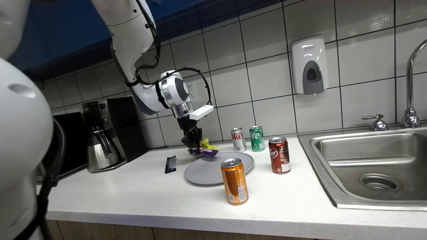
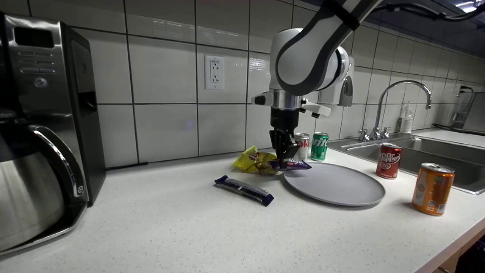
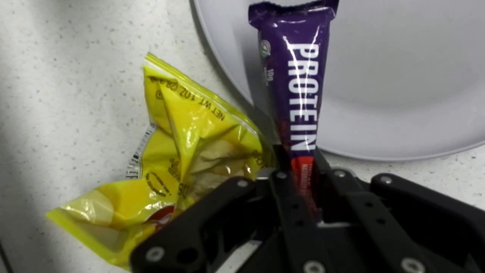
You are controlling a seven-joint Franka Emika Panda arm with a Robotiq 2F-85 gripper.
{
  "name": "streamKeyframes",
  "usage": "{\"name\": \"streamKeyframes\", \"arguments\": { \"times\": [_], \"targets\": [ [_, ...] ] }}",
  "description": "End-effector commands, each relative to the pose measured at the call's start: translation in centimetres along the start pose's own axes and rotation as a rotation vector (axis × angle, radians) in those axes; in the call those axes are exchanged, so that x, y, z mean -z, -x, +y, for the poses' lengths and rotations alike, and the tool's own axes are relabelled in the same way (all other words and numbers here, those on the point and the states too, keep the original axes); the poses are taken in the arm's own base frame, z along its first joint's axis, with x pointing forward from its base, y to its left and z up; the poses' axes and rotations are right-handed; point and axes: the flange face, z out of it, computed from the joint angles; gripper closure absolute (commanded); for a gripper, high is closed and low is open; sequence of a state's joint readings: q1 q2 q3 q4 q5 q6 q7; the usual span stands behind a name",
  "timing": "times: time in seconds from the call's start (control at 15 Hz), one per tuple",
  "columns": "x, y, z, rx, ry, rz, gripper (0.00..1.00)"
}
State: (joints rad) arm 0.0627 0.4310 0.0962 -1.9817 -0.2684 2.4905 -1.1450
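In the wrist view my gripper [image 3: 301, 156] is shut on a purple protein bar [image 3: 305, 83], one finger at each side of its red lower part. The bar's far end reaches over the rim of a grey plate [image 3: 401, 148]; its near end is hidden among the fingers. Beside the left finger lies a crumpled yellow snack bag [image 3: 159, 185], very close to it. In both exterior views the gripper [image 2: 283, 161] points down at the plate's edge, holding the bar [image 1: 208, 152] low. Whether the bar touches the plate I cannot tell.
A dark blue wrapped bar [image 2: 244, 189] lies on the counter near the plate. Behind stand a silver Coke can [image 1: 239, 140] and a green can [image 1: 257, 138]. A Dr Pepper can [image 1: 279, 155] and an orange can [image 1: 235, 181] flank the plate. A coffee maker [image 1: 103, 146] and sink [image 1: 320, 166] are further out.
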Motion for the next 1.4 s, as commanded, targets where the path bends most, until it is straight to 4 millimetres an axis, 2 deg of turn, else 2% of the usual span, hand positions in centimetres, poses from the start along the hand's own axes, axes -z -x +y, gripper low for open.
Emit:
{"name": "streamKeyframes", "arguments": {
  "times": [0.0, 0.4, 1.33],
  "targets": [
    [1.6, -1.4, -0.9, 0.015, 0.022, -0.004, 0.96],
    [1.7, -3.9, -1.2, 0.012, 0.018, 0.009, 0.96],
    [2.1, -6.3, -0.2, -0.036, 0.012, 0.059, 0.96]
  ]
}}
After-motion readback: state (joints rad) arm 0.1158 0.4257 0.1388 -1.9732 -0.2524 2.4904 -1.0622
